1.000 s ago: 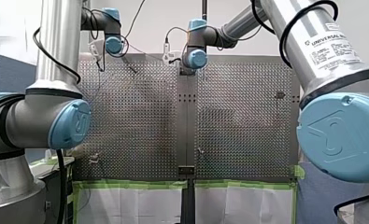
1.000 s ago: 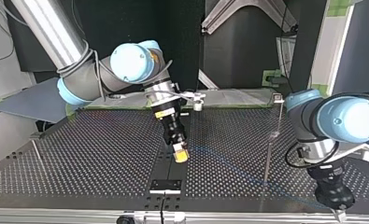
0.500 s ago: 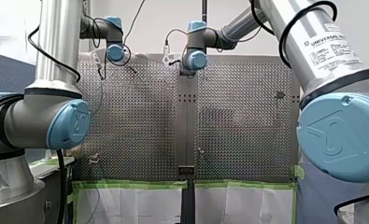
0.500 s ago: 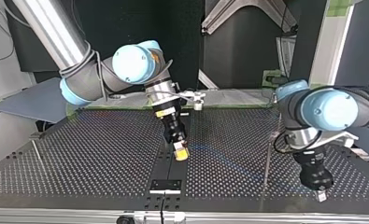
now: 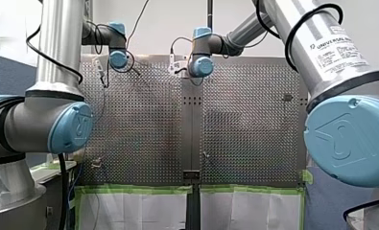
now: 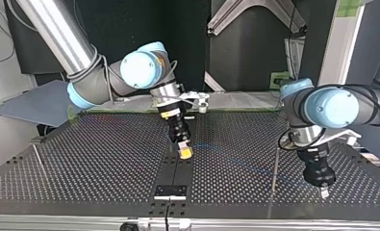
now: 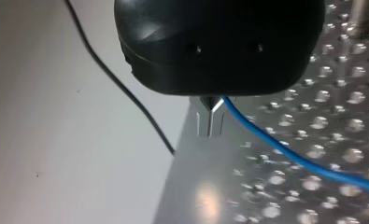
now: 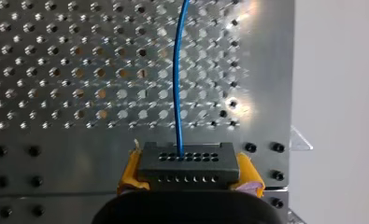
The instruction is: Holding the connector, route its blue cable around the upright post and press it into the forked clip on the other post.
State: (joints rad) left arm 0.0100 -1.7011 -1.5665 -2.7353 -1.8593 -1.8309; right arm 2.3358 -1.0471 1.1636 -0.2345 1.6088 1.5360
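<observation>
Where right fingers (image 8: 131, 173) clamp it, connector (image 8: 187, 164) dark, hole-rowed; blue cable (image 8: 177, 84) thin.

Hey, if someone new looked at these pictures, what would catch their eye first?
The thin blue cable, running across the perforated metal table between both arms. My right end effector clamps its dark grey rectangular connector between yellow pads at mid-table; my left end effector pinches the cable near the top view's right.

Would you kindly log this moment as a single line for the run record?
right jaws: shut on connector | left jaws: shut on blue cable | cable: spans table between them, crossing upright post in top view
</observation>
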